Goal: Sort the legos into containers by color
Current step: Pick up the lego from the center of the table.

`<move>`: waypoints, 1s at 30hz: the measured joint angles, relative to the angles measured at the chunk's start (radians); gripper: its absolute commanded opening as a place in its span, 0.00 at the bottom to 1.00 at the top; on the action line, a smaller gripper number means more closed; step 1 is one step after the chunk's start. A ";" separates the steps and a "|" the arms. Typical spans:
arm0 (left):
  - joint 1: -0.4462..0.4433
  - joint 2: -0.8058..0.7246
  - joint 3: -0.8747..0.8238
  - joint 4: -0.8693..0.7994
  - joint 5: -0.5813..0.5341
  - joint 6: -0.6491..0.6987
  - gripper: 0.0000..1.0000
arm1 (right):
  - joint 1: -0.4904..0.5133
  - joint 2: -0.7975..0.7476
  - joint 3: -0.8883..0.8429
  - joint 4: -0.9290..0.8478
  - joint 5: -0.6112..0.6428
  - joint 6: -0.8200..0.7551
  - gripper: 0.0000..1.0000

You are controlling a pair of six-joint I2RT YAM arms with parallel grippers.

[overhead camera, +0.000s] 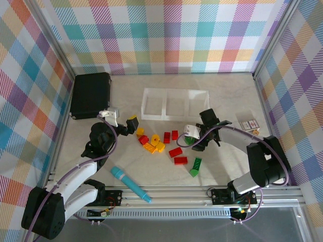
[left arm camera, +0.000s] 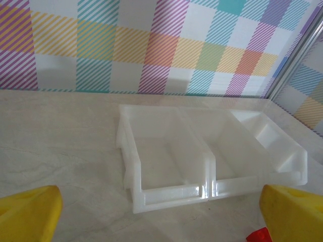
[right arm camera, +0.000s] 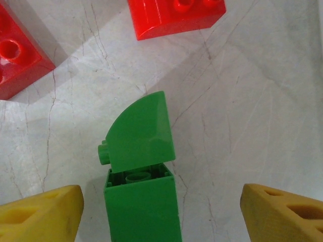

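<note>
Standing wide, the right end effector (right arm camera: 161, 212) straddles a green lego (right arm camera: 141, 166), touching it on neither side.

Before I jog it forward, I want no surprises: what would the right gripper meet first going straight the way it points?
Most likely the green lego, which lies between the fingers of the right gripper; behind it is the table. Depth is hard to judge.

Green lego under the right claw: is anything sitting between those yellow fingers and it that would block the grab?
Nothing visible does. The right gripper has its yellow fingers on either side of the green lego, apart from it, with bare table in both gaps. The red legos lie beyond it, outside the fingers.
</note>
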 measured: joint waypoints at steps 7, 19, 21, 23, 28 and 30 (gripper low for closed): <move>0.000 -0.001 -0.001 0.000 0.000 0.000 1.00 | 0.000 0.029 0.000 -0.013 0.005 -0.026 0.72; 0.000 -0.019 -0.020 0.000 0.000 -0.007 1.00 | 0.000 0.063 0.000 -0.020 0.015 -0.042 0.58; 0.000 -0.024 -0.021 0.001 0.000 -0.013 1.00 | 0.001 0.063 0.000 -0.023 0.015 -0.043 0.52; 0.000 -0.028 -0.027 0.007 0.000 -0.020 1.00 | 0.003 0.061 0.000 -0.022 0.023 -0.048 0.46; 0.000 -0.029 -0.039 0.011 -0.003 -0.032 1.00 | 0.002 0.027 0.000 -0.011 0.036 -0.061 0.29; 0.000 -0.030 -0.039 0.011 -0.003 -0.038 1.00 | 0.002 0.007 0.000 -0.009 0.038 -0.060 0.23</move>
